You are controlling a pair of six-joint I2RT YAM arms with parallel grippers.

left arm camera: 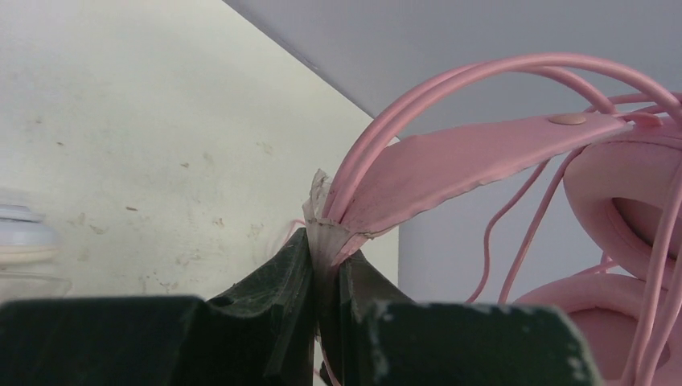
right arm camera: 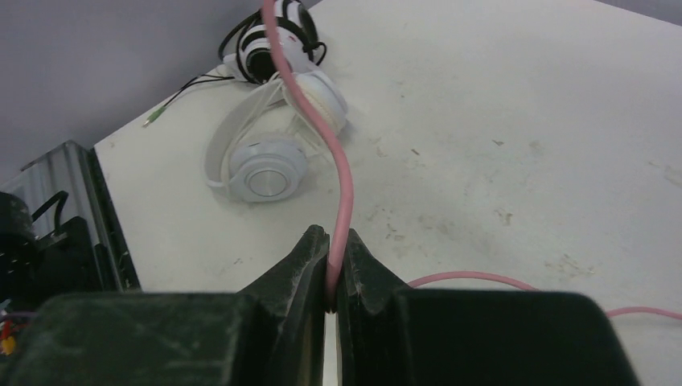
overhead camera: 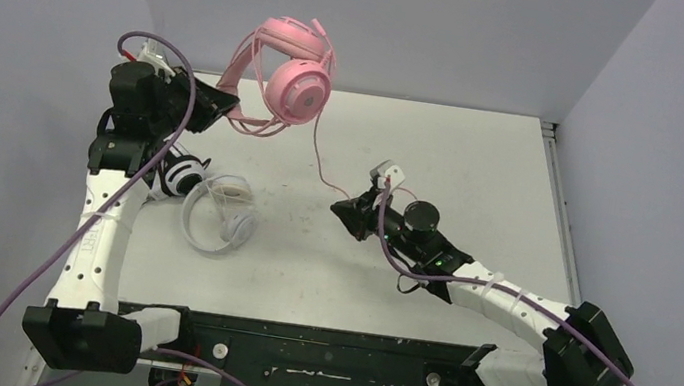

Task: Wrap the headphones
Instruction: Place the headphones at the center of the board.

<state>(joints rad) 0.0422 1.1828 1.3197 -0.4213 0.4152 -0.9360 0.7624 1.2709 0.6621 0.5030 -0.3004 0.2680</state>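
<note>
Left hand (left arm camera: 324, 256) clamped on the strap of the pink padded over-ear headphones (overhead camera: 297, 86), hoisted upper centre, off the desk (overhead camera: 482, 172). Right hand (right arm camera: 334, 245) pinched shut on their thin pink cable (right arm camera: 344, 177), mid-frame, probably tensioning it for winding.

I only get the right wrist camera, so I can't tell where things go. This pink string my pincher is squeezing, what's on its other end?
Observer: The pink cable runs up to the pink headphones, which hang in the air over the far left of the table.
Operator: Hanging? Who's holding them?
Observer: The left gripper, shut on their headband strap.
Operator: Is any string wrapped yet?
Observer: A few loops dangle under the headband; I can't tell how tightly.
</note>
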